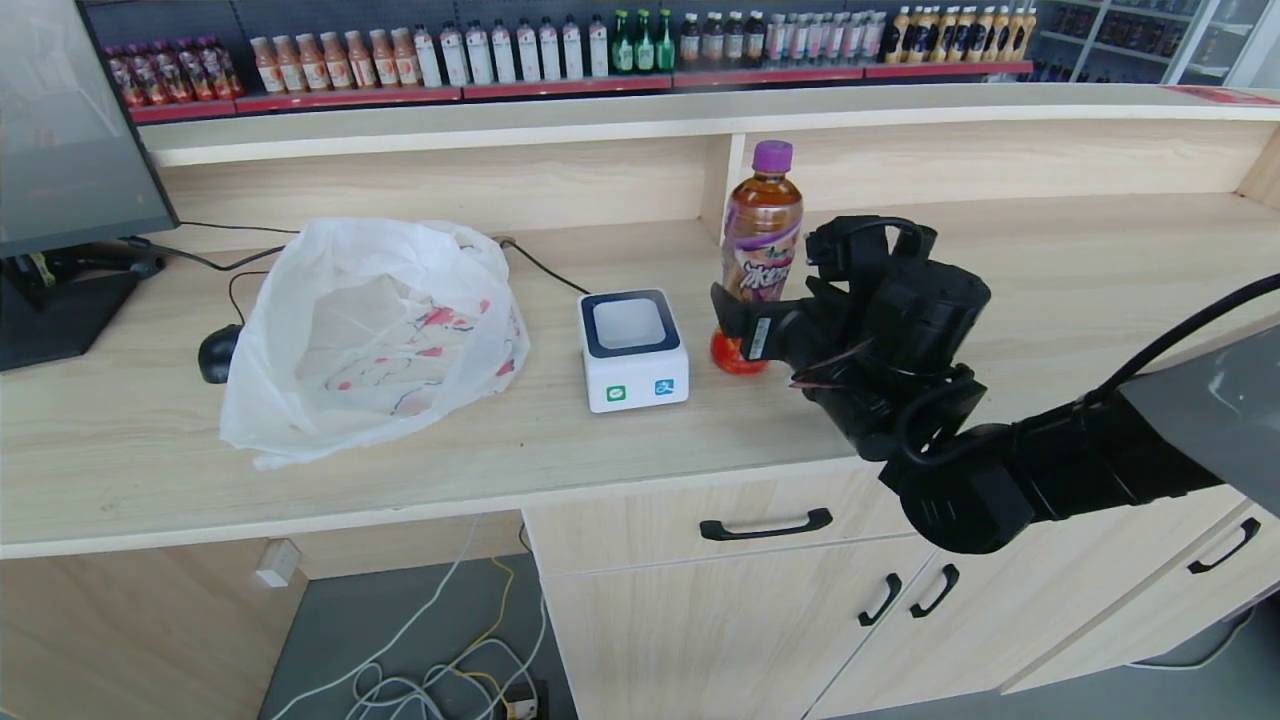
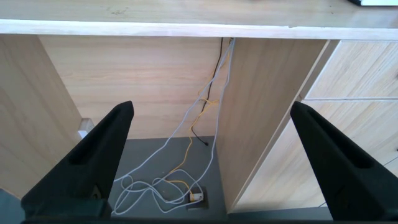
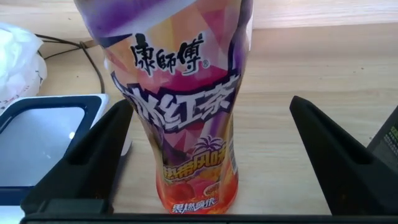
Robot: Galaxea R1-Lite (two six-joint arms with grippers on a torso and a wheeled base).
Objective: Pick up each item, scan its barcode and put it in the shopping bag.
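Observation:
A tea bottle [image 1: 761, 240] with a purple cap and a purple-and-orange label stands upright on the wooden counter, just right of the white barcode scanner [image 1: 632, 349]. My right gripper [image 1: 775, 320] is open at the bottle's lower part. In the right wrist view the bottle [image 3: 180, 106] stands between the two spread fingers [image 3: 93, 155], apart from both. The white shopping bag [image 1: 370, 335] lies open on the counter left of the scanner. My left gripper [image 2: 211, 162] hangs open below the counter edge, with nothing between its fingers.
A black mouse [image 1: 216, 352] and a monitor [image 1: 70, 130] are at the counter's left end. A raised shelf ledge [image 1: 700, 125] runs behind the bottle. Cabinet drawers and doors [image 1: 765, 525] sit under the counter, and loose cables [image 2: 168, 180] lie on the floor.

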